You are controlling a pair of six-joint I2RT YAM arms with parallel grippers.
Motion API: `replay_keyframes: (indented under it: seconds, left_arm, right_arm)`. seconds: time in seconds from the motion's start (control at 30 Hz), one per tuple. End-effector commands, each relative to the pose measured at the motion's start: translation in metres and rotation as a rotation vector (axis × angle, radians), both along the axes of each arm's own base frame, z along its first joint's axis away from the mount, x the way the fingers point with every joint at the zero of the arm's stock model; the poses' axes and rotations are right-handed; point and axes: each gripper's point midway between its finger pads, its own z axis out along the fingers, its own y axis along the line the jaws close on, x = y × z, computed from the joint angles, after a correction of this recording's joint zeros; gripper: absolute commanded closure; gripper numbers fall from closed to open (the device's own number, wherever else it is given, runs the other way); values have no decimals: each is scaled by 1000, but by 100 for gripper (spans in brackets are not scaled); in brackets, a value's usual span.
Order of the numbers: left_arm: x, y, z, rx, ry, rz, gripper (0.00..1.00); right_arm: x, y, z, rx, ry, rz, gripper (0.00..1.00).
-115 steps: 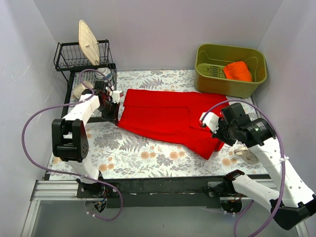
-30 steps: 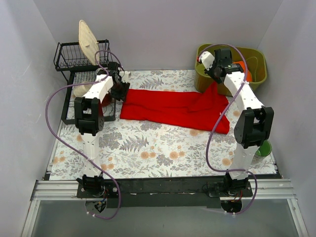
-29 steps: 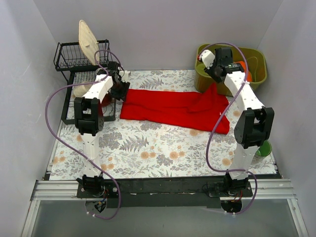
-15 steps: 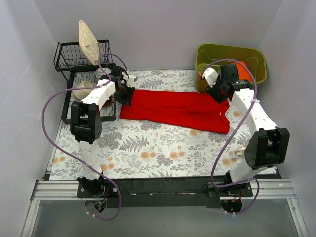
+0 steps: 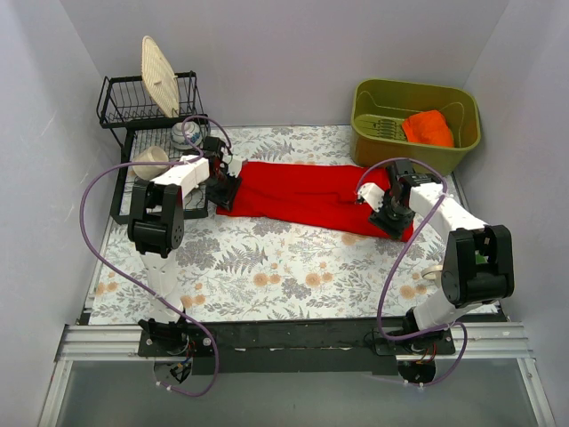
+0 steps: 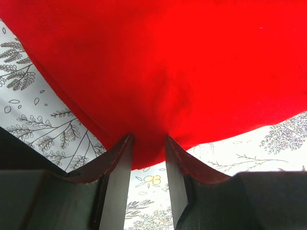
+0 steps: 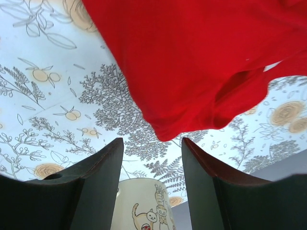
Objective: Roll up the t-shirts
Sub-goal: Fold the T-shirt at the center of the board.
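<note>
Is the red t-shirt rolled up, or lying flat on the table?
Flat, not rolled: the red t-shirt stretches as a long band across the table, with no coil at either end.

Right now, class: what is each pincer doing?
Left pincer: part open at the bright red fabric t-shirt edge.
Right pincer: open, holding nothing.

Bright, even, diffuse light from above, only faint shadows on the surface [image 5: 267, 267], red t-shirt [image 6: 182, 72] saturated to near-flat colour just beyond the left fingers [image 6: 115, 182], right fingers [image 7: 96, 187] dark, close and softly blurred, wide-angle stretch at wrist-view edges
</note>
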Motion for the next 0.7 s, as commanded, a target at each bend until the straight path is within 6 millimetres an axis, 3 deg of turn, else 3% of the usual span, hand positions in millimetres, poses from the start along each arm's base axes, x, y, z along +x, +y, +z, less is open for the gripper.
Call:
replay_keyframes:
  seconds: [0.0,0.13,0.33,0.4,0.43,0.57,0.67]
  left_arm:
    - [4,7,-5,33,-28,-15,68]
    - [1,10,-14,47,-16,-26,72]
    - [-9,14,-26,67,12,-40,96]
    - [-12,17,-27,80,12,-49,100]
    - [-15,18,-29,83,20,-57,100]
    - [-32,22,-31,91,49,-87,100]
    - [-52,25,-33,94,93,-108,100]
  right_arm:
    - [0,-7,2,-27,-31,23,40]
    - [-6,-17,-10,-49,12,5,40]
    - [-1,-32,-23,-86,15,-29,40]
    - [0,-34,-32,-90,27,-26,41]
    - [-1,-34,-35,-89,36,-28,44]
    - [-5,-35,-44,-62,86,-29,71]
    - [-15,-44,-47,-77,128,-15,81]
